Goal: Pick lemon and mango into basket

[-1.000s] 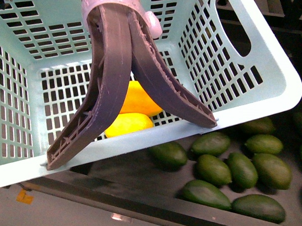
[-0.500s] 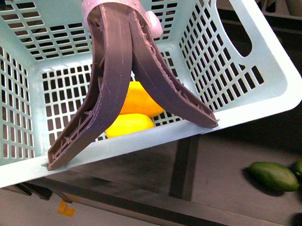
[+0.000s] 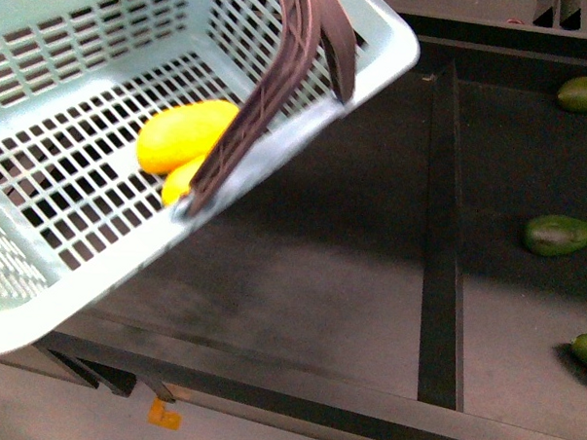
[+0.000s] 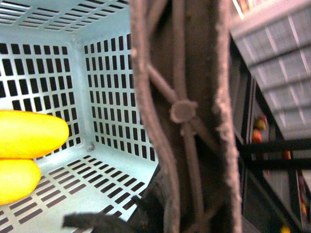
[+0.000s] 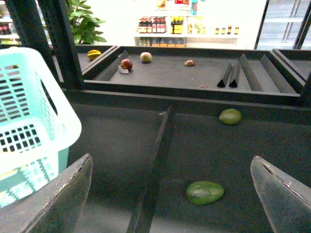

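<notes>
Dark shelf; mango, lemon inside basket

A big black shelf with low raised edges fills the space below. A thin black divider strip splits it into sections. Three green oval fruits lie on the right section, well apart from each other. In the right wrist view, a second black tray sits farther back with a few small round fruits on it.
</notes>
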